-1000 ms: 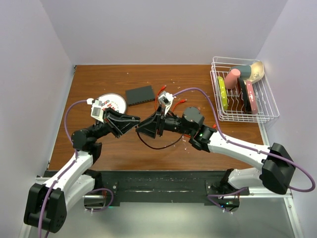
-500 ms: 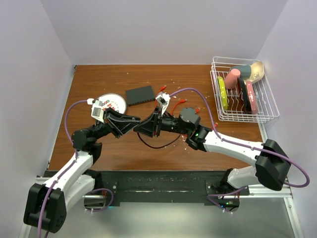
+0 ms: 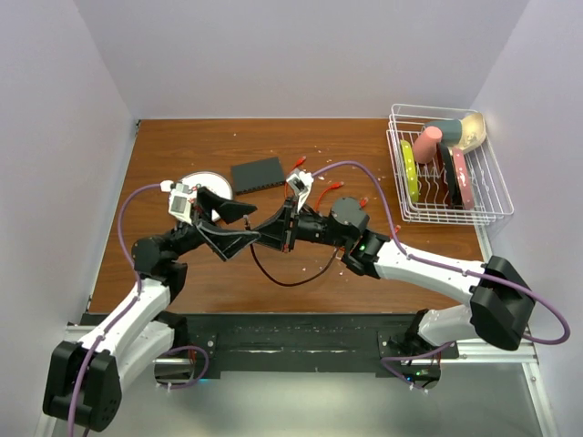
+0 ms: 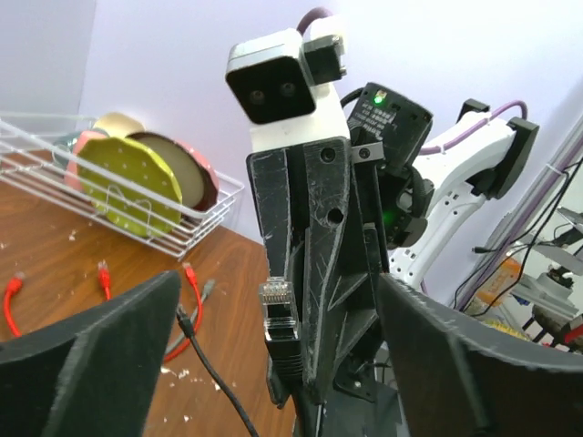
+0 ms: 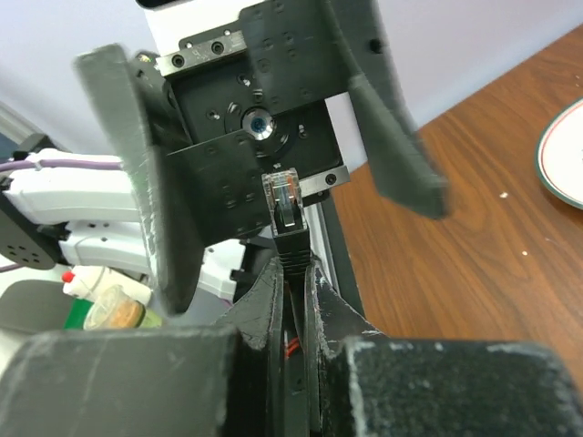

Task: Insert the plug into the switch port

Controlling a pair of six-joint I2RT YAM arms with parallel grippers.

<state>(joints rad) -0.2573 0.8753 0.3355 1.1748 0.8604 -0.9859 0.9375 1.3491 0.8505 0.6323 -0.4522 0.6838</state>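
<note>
1. Plug (image 5: 285,205) is clamped by its black boot between the fingertips of the right gripper (image 5: 293,273). It is held in the air above the table (image 3: 182,146), with its clear tip projecting past the pads.
2. The left gripper (image 3: 239,225) is released. Its fingers (image 4: 100,355) are spread wide either side of the plug and grasp nothing.
3. The switch (image 3: 258,173) lies flat on the wood beyond both grippers, near the white plate (image 3: 196,185) and well apart from the plug. Insertion is not yet begun.
4. Risk: the hold is narrow and on the boot alone. Press the tip against the port off-axis and the plug is likely to pivot or slip back between the pads.
5. Risk: the spread left fingers flank your right gripper. Swing the right arm sideways before the left arm clears and the two may strike.
6. Risk: the black cable (image 3: 291,278) hangs in a loop to the table. Its drag may twist the plug, or it may snag as you travel.
7. Only the top view shows the switch and the cable loop, but it is too coarse to resolve the plug.
8. The right wrist view shows the grip and the tip. The left wrist view shows how far apart the left fingers stand.
9. The top view tells you which way the sockets face.
</note>
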